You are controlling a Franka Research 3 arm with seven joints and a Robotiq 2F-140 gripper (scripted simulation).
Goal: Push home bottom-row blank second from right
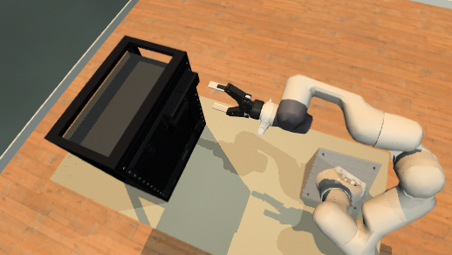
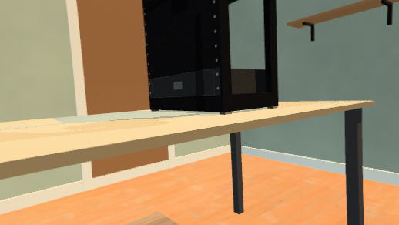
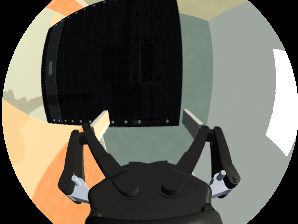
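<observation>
The black rack [image 1: 92, 87] [image 2: 246, 101] [image 3: 113, 56] stands at the left of the table. The storage chassis [image 1: 179, 102] sits high on its front face, and some dark blanks stand out of it toward the arm. The front is very dark, so I cannot tell the single blanks or the bottom-row one apart. My gripper [image 1: 216, 95] is open and empty. It hangs level in the air a short way in front of the chassis, fingers pointing at it and not touching. In the wrist view the rack front fills the upper middle, beyond the spread fingers.
The pale table [image 1: 270, 144] [image 2: 192, 127] carries the rack and the grey arm mount [image 1: 345, 168] at the right. A grey panel [image 2: 181, 85] sits low on the rack front. A wall shelf [image 2: 339, 13] hangs far behind.
</observation>
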